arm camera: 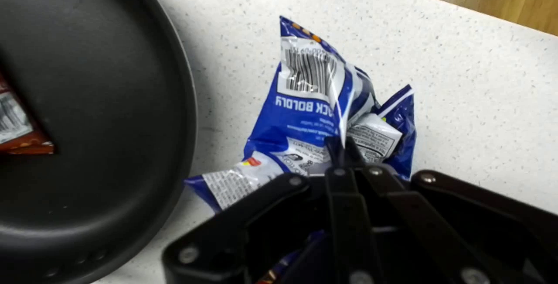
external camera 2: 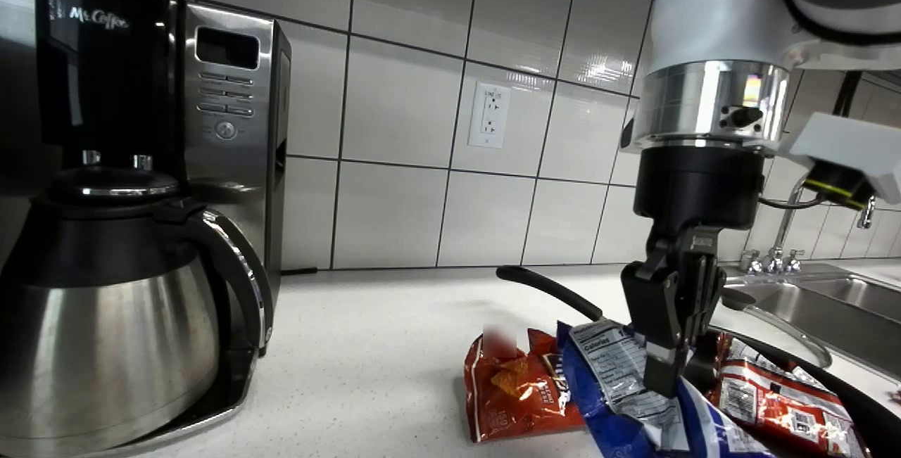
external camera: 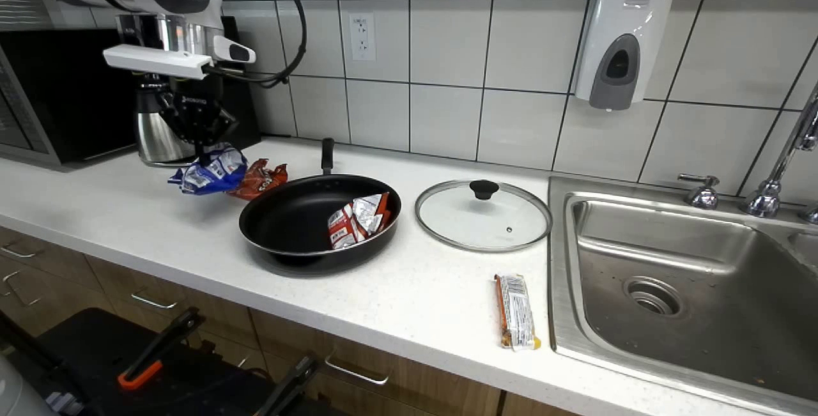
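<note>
In an exterior view, I see a wrapped bar (external camera: 516,310) on the tabletop (external camera: 415,301) at the frame's lower right. Past it, mid-frame, a black pan (external camera: 287,219) holds a red packet (external camera: 359,221). Farther back, left of centre, I have the end effector (external camera: 203,156) clamped on a blue snack bag (external camera: 221,170), an orange-red bag (external camera: 262,179) just behind.

A black and stainless-steel drip coffee maker (external camera 2: 141,92) stood on the speckled white worktop (external camera: 409,301) with its rounded, brushed-steel carafe (external camera 2: 105,352) on its base. A white rectangular power outlet (external camera 2: 489,115) and a white and grey plastic wall dispenser (external camera: 632,13) were mounted on the glossy white tiles (external camera: 447,39). A round clear-glass lid (external camera: 454,224) with a black knob (external camera: 484,190) lay beside a rectangular stainless-steel sink (external camera: 565,275) with a chrome faucet (external camera: 763,199).
</note>
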Robot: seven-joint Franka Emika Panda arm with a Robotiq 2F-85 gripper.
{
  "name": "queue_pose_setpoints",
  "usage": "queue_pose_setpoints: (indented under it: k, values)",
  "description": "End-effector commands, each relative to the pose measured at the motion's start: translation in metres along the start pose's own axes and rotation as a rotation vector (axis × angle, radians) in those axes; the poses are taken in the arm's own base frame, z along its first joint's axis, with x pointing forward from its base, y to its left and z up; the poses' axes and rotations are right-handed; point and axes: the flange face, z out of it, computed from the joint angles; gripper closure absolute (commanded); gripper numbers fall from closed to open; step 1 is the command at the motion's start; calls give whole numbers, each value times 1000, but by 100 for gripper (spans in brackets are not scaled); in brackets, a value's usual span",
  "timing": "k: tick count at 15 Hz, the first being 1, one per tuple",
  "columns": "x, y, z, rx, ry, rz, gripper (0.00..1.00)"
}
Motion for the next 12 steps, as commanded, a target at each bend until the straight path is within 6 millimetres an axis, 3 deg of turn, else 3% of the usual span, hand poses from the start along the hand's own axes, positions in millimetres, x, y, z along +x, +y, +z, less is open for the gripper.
queue_pose_setpoints:
  k: [1,5,12]
  values:
    - [-25,30,-16,-1,21,-2,100]
    - [-47,63,-20,-1,22,-8,100]
    - [-74,116,-8,7,5,-34,100]
